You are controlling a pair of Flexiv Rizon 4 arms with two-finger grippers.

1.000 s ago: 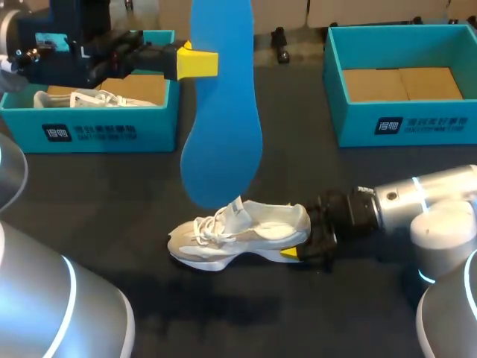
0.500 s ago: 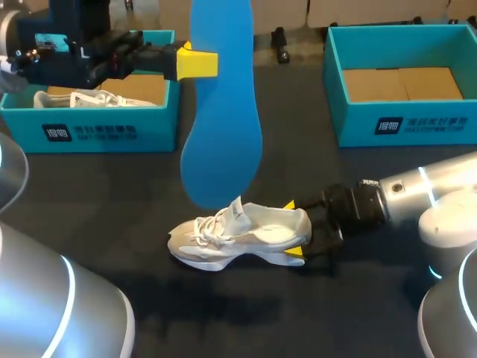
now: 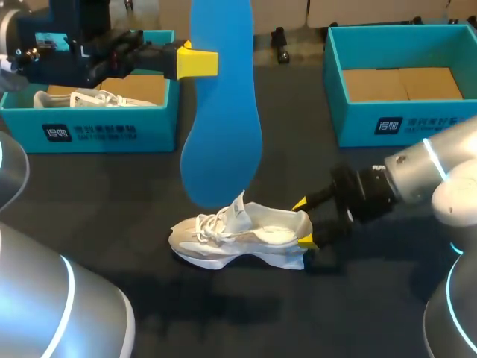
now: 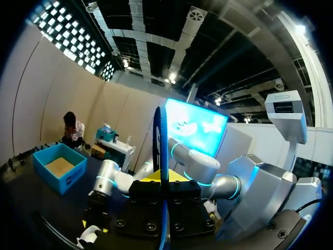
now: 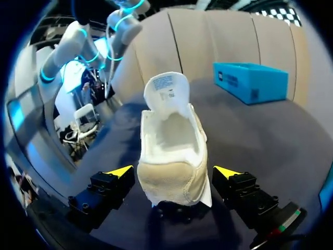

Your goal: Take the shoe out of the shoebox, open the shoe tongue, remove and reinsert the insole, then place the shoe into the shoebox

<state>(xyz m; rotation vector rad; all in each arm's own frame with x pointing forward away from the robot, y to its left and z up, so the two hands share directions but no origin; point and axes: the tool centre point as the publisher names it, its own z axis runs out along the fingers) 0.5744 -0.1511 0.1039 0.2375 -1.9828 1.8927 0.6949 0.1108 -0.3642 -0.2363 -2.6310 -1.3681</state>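
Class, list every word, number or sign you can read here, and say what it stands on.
Left shoebox: white print on front wall, too blurred to read.
Right shoebox: white print on front wall, too blurred.
Shoe tongue: label print, too small to read.
Nothing here reads clearly.

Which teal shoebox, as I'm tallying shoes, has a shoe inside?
The shoebox at the table's left: a white shoe lies in it. The shoebox at the right shows only its brown cardboard floor.
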